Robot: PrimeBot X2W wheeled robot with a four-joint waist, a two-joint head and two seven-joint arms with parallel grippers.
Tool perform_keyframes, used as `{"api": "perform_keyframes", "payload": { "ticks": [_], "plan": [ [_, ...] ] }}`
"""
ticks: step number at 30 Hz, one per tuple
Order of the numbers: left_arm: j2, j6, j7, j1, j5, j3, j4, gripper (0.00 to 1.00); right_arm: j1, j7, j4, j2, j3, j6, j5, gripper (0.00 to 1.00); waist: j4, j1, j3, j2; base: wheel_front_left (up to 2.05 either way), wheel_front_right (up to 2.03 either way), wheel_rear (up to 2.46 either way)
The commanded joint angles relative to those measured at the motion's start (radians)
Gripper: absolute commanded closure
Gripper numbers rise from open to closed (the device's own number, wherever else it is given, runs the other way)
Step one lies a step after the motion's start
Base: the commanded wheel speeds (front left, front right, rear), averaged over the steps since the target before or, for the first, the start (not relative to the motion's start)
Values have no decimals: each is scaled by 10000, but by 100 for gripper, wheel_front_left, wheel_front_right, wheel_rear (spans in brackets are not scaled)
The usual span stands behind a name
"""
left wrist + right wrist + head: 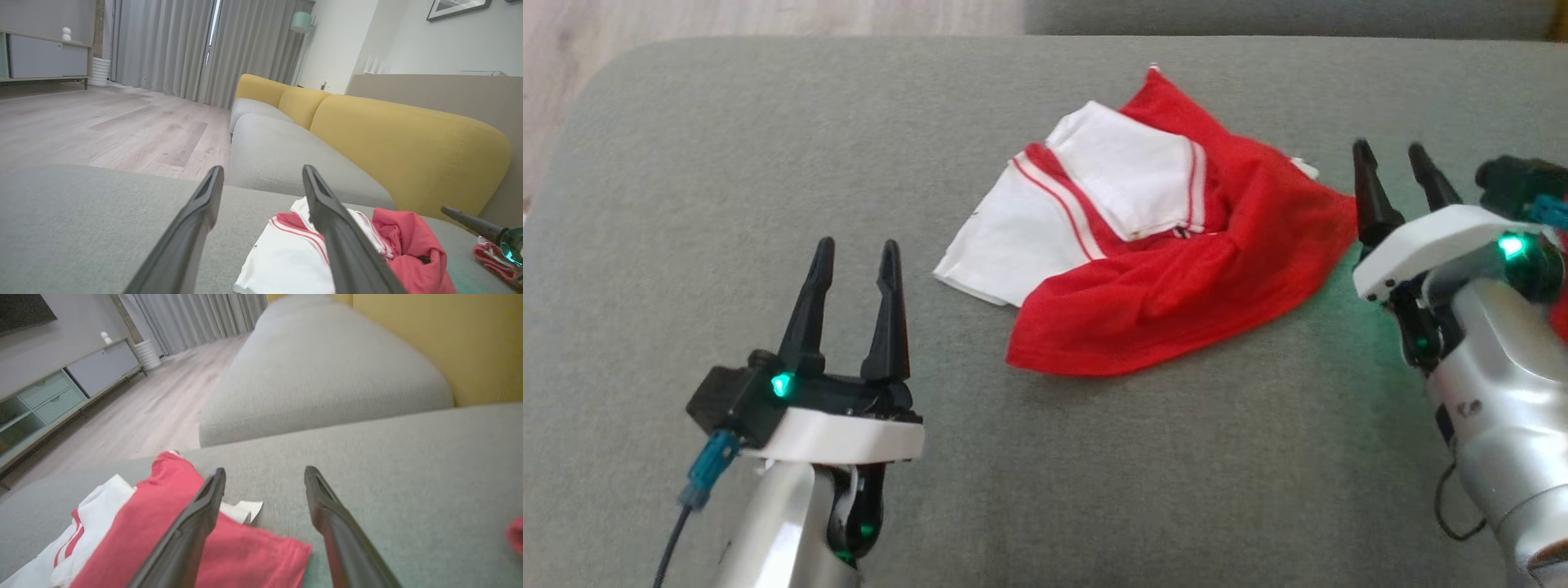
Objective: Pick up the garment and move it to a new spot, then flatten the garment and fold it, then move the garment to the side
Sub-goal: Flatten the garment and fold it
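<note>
One crumpled red mesh and white garment with red-and-white stripe trim (1143, 245) lies near the centre of the head view, slightly toward 1 o'clock, on one grey fabric seat cushion (686, 204). The white part sits toward 9 o'clock of the heap, the red part toward 3 and 6 o'clock.

There are two grippers, both empty. The left gripper (858, 243) is at 7 o'clock, well apart from the garment, its two dark fingers spread wide with nothing between them. The right gripper (1389, 149) is at 3 o'clock, just beside the garment's red edge, its two fingers also spread. In the right wrist view one finger crosses over the red cloth; contact cannot be told.

A second grey seat cushion (286, 155) sits beyond the first, with three yellow back cushions (408, 155) alongside. One small red scrap (1561, 310) shows at the 3 o'clock edge, kind unclear. Pale wood floor (686, 16) at 11 o'clock.
</note>
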Motion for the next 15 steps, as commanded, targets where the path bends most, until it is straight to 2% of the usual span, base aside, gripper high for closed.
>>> {"api": "perform_keyframes", "payload": {
  "ticks": [1, 5, 7, 12, 13, 15],
  "plan": [
    [39, -29, -51, -371, 124, 447, -421, 0, -216, -370, -544, 119, 136, -9, -379, 0, -286, -1, -99, -1, 0, 0, 0],
    [39, -40, -51, -322, 146, 612, -685, 0, 127, -686, -1640, 272, -366, -9, -1157, 0, -684, -1, -298, -1, 0, 0, 0],
    [39, -44, -51, -247, 163, 703, -826, 0, 602, -706, -2612, 452, -966, -9, -1734, 0, -895, -1, -403, -1, 0, 0, 0],
    [39, -52, -51, -45, 206, 839, -994, 0, 2832, -713, -5331, 1458, -2357, -9, -3534, 0, -1325, -1, -581, -1, 0, 0, 0],
    [39, -52, -51, -45, 206, 839, -994, 0, 2832, -713, -5331, 1458, -2357, -9, -3534, 0, -1325, -1, -581, -1, 0, 0, 0],
    [39, -54, -51, 44, 214, 823, -1021, 0, 3736, -714, -6168, 1776, -2692, -9, -3934, 0, -1440, -1, -623, -1, 0, 0, 0]
  ]
}}
